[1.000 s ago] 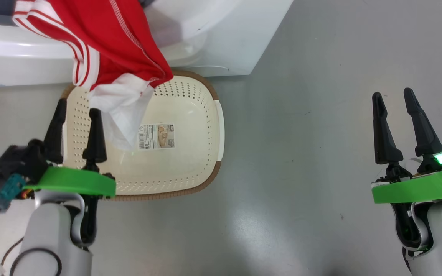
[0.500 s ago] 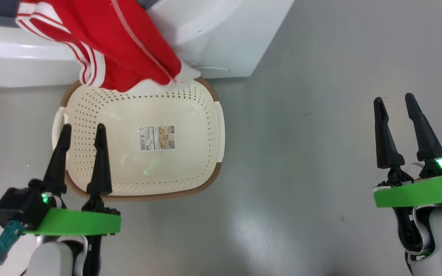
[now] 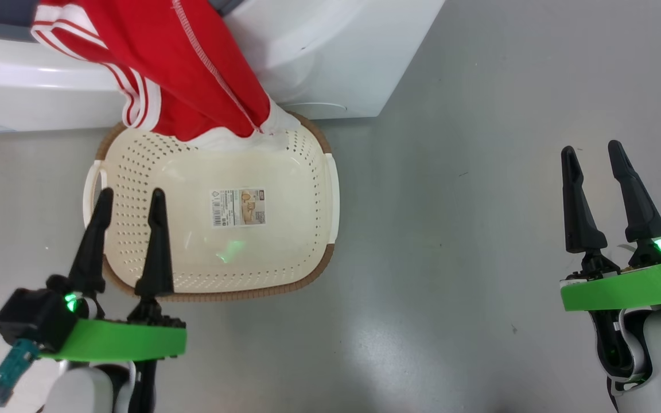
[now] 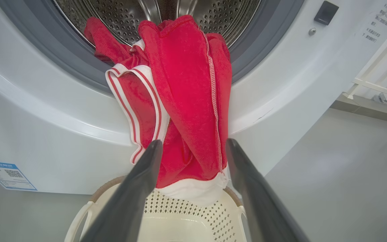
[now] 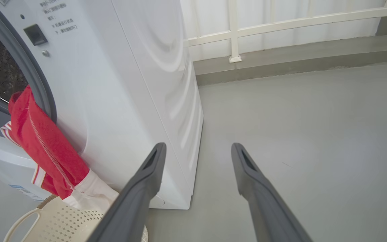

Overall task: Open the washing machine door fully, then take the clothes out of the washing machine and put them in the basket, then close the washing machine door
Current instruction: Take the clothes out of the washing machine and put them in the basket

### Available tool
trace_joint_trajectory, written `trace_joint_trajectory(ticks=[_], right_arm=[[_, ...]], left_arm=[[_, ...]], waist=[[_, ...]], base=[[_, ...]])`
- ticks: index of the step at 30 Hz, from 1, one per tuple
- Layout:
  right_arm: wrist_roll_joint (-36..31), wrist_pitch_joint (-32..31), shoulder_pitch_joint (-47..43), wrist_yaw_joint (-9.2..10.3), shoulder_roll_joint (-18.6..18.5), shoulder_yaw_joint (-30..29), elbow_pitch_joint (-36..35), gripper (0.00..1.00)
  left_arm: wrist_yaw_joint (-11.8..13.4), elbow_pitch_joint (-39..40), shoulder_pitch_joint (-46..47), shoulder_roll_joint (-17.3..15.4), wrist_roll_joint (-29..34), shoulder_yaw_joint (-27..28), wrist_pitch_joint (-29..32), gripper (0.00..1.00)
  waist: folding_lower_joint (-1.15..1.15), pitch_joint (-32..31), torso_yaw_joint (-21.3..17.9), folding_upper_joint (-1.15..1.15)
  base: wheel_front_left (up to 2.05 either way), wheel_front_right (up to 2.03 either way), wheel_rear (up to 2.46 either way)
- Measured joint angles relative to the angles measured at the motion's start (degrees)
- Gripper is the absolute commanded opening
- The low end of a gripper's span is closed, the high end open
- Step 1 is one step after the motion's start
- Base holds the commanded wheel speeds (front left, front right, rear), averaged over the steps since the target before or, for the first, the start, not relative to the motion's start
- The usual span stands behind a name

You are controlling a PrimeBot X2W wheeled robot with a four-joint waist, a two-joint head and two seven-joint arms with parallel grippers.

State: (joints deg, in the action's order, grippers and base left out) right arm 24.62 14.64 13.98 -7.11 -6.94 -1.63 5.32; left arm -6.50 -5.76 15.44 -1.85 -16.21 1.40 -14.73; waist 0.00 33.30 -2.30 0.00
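The clothes [image 3: 193, 69], red with white stripes and a white hem, hang out of the washing machine [image 3: 330, 51] drum mouth [image 4: 166, 13] and down its white front. The white hem [image 4: 193, 190] rests on the far rim of the basket [image 3: 307, 172], a cream perforated basket with a paper label on its bottom, standing on the floor against the machine. My left gripper [image 3: 129, 198] is open over the basket's near left corner, well short of the cloth, holding nothing. My right gripper [image 3: 594, 152] is open over bare floor to the right. The washing machine door is out of view.
Grey floor [image 3: 451, 229] stretches wide to the right of the basket and machine. A white railing [image 5: 281, 23] on a low kerb runs behind the machine. A small blue label [image 4: 7, 174] sits low on the machine front.
My left gripper has drawn back toward me, still over the basket's near left corner. The white cloth that hung down into the basket has swung back to the far rim. The right gripper barely moved.
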Motion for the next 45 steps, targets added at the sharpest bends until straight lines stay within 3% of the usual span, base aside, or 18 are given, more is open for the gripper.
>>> trace_joint_trajectory(ticks=[10, 17, 28, 45], right_arm=[[0.0, 0.0, -0.1, 0.0, 0.0, 0.4, 0.1, 1.0], [0.0, 0.0, 0.0, 0.0, 0.0, 0.8, 0.1, 1.0], [0.0, 0.0, 0.4, 0.0, 0.4, 1.2, 0.0, 1.0], [0.1, 0.0, 1.9, 0.0, 0.7, 1.2, -0.2, 1.0]], left_arm=[[-0.1, -2.7, 10.8, -0.8, 1.2, 1.6, 0.0, 1.0], [-0.4, -11.4, 24.1, -3.7, 1.5, -0.5, 3.7, 1.0], [-0.6, -26.7, 44.5, -5.5, -1.0, -6.0, 11.3, 1.0], [-0.7, -49.7, 60.5, -6.7, -4.8, -15.8, 12.8, 1.0]], waist=[[0.0, -0.3, 0.4, 0.0], [0.0, 0.3, 0.3, 0.0], [0.0, 2.9, -0.6, 0.0], [0.0, 5.3, -2.5, 0.0]], base=[[0.0, 0.0, 0.0], [0.0, 0.0, 0.0], [0.0, 0.0, 0.0], [0.0, 0.0, 0.0]])
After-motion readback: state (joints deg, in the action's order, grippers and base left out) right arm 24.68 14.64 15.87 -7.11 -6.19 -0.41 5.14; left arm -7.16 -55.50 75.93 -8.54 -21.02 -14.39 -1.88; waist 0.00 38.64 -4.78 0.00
